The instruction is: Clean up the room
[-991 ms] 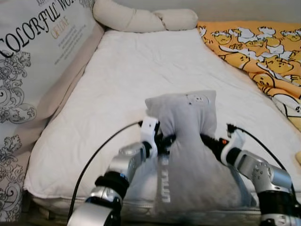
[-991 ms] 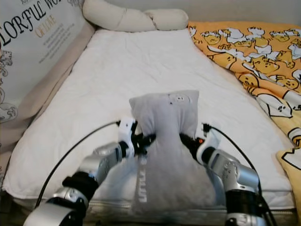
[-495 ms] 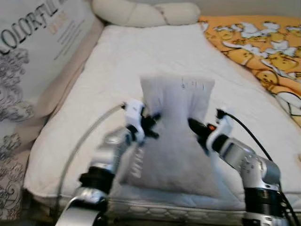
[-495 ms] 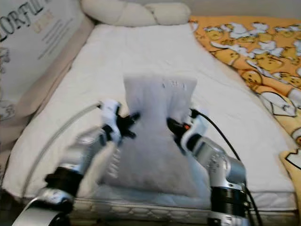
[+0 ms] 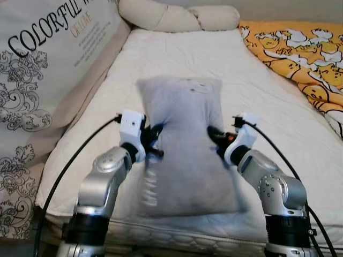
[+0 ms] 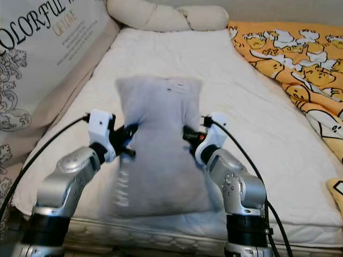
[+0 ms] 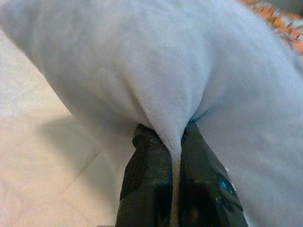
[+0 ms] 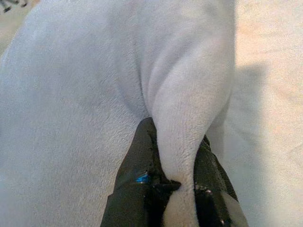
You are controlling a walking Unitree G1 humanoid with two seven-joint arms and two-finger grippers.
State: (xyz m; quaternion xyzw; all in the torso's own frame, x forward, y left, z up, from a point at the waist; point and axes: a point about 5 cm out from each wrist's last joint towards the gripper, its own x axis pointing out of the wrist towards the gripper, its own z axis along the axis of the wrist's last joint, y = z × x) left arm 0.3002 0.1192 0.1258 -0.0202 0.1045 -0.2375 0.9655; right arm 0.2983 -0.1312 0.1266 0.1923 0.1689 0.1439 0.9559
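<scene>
in the left eye view, a grey pillow (image 5: 185,144) is held up over the near part of the mattress (image 5: 177,59), pinched on its left edge by the left gripper (image 5: 155,143) and on its right edge by the right gripper (image 5: 213,138). its lower end hangs by the near edge of the mattress. the tidying is judged to be partway: the pillow is lifted but not yet set down, and a resting place, probably toward the far end, is yet to be reached.

in the right eye view, the white mattress is seen bare and smooth. a knotted cream cushion (image 6: 166,16) lies at the far end, an orange patterned blanket (image 6: 289,53) is bunched along the right side, and a printed panel (image 6: 43,48) with lettering stands along the left.

in the left wrist view, a fold of pillow fabric is clamped tightly between the two black fingers (image 7: 147,182), with mattress seen beyond.

in the right wrist view, a thicker fold of the pillow is squeezed between the fingers (image 8: 137,184), with the mattress seen alongside.
</scene>
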